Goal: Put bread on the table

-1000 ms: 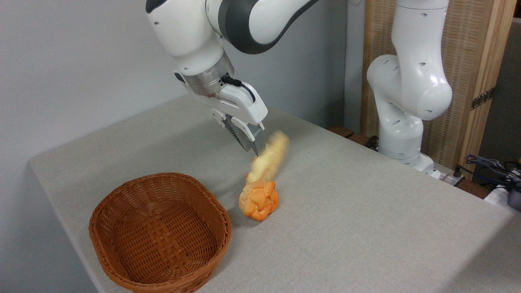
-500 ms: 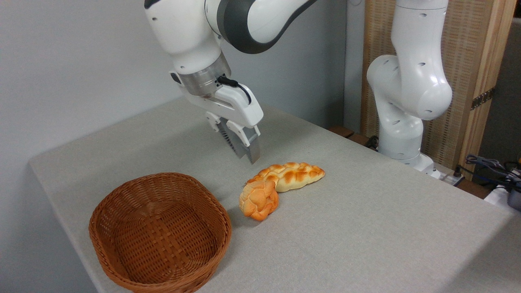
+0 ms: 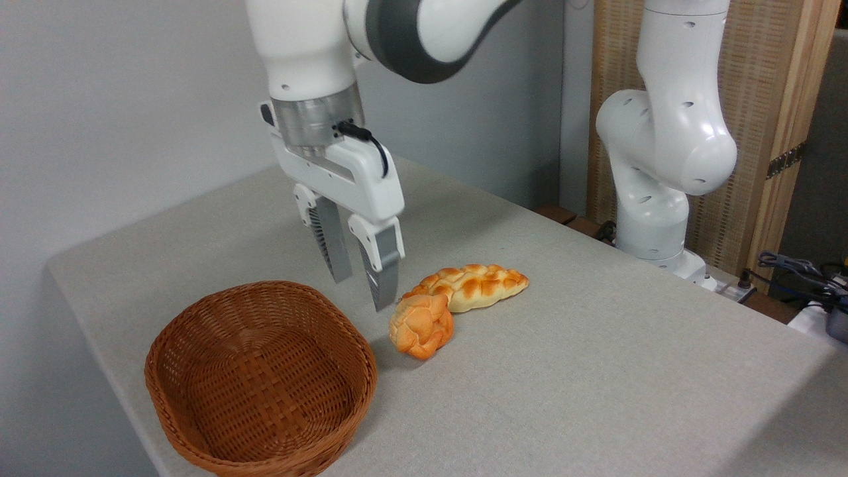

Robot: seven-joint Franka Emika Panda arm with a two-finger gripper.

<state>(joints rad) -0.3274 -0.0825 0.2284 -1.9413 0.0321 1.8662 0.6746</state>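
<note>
- Lying flat on the table (image 3: 596, 371), the bread (image 3: 472, 287) is touching a round bun (image 3: 421, 325).
- Judged light and soft, it is best gripped mid-length.
- The gripper (image 3: 363, 290) is being held apart, empty, beside 1 basket (image 3: 258, 377).

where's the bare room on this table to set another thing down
Widest bare stretch: the table right of and in front of the bread and bun. Also bare at the back left, behind the basket. Crowded between basket and bun, under the open gripper.
</note>
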